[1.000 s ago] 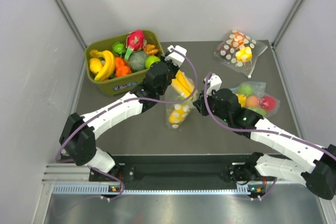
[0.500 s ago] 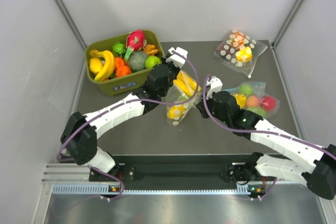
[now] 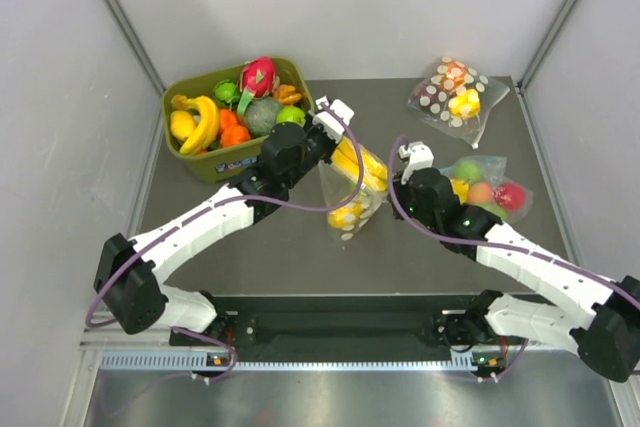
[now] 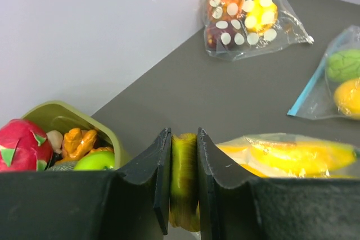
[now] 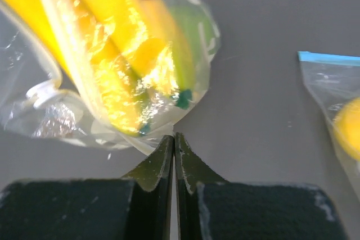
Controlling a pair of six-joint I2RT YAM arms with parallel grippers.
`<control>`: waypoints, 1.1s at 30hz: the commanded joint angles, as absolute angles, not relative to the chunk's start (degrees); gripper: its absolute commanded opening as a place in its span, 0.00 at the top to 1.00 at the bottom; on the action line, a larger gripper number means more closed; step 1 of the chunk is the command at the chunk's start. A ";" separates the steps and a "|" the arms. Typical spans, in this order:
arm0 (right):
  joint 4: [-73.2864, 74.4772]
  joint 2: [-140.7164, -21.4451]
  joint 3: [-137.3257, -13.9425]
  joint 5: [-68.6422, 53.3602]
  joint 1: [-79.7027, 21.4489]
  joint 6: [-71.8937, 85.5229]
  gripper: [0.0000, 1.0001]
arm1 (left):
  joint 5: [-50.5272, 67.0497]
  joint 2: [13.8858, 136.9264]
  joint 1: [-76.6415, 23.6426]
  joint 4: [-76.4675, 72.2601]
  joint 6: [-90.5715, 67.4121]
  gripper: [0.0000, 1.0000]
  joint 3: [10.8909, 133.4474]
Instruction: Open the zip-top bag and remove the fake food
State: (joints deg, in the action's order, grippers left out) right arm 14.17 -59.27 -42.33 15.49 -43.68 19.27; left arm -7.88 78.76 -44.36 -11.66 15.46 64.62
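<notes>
Left wrist view gives us the left tool (image 4: 183,137) open only a narrow way, its jaws clamped on the zip-top bag (image 3: 352,187) and on the yellow-green end of the banana bunch (image 4: 298,158) inside it. Our right tool (image 5: 173,137) is closed tight, pinching the bag's lower film edge at its tips. From above, the bag hangs between both arms over the middle of the counter (image 3: 270,247).
</notes>
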 commanded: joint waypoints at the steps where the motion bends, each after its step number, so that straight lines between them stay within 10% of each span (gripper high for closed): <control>1: 15.38 -57.13 -45.18 18.20 -39.56 17.06 1.00 | -2.90 76.20 -44.12 -9.06 17.22 1.00 67.15; 33: 15.12 -54.23 -43.42 2.91 -31.38 15.29 1.00 | -9.58 74.09 -44.12 -16.78 14.86 1.00 63.28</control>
State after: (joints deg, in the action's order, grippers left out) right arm 16.69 -53.63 -44.23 4.36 -32.12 14.76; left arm -9.43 76.86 -44.36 -9.43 16.16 63.55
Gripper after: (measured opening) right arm 0.006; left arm 0.244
